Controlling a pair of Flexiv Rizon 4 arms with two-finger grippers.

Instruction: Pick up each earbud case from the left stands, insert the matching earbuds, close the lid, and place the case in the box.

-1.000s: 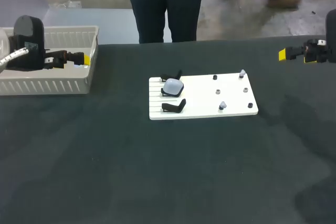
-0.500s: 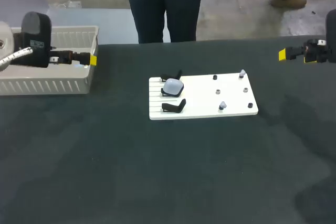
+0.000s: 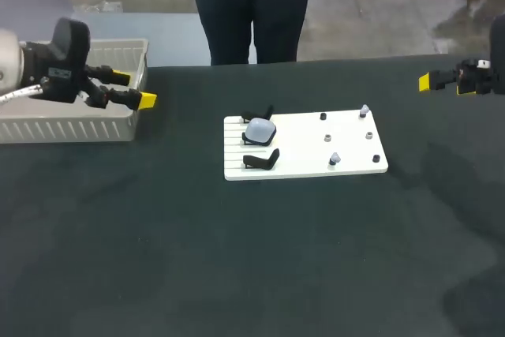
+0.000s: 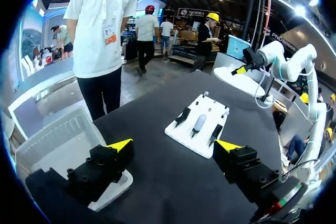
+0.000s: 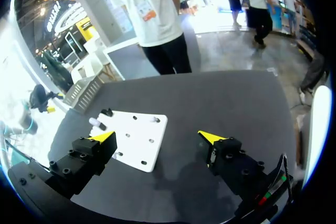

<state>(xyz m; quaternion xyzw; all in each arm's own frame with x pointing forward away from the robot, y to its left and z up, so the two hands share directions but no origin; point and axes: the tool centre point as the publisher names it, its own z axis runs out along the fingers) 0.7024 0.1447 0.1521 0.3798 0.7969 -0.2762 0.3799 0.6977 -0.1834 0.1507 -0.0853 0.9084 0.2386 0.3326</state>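
A white board (image 3: pixel 304 146) lies mid-table, with black stands along its left side. A pale grey-blue earbud case (image 3: pixel 259 129) rests on the middle stand, its lid down. Two small light earbuds (image 3: pixel 364 110) (image 3: pixel 334 159) stand on pegs at the board's right. My left gripper (image 3: pixel 136 89) hangs open and empty over the right end of the white box (image 3: pixel 95 128). In the left wrist view, the left gripper (image 4: pixel 174 145) has the case (image 4: pixel 200 123) and board (image 4: pixel 185 135) well ahead of it. My right gripper (image 3: pixel 430 82) is at the far right edge; the right gripper (image 5: pixel 157 137) is open and empty.
The box (image 4: pixel 58 140), a slatted white basket, stands at the table's back left corner. Dark tabletop surrounds the board (image 5: pixel 139 129) on all sides. Small dark pegs dot the board's right half.
My left gripper has edged a little to the right, still over the box's right end, turning its fingers. The right arm has stayed still.
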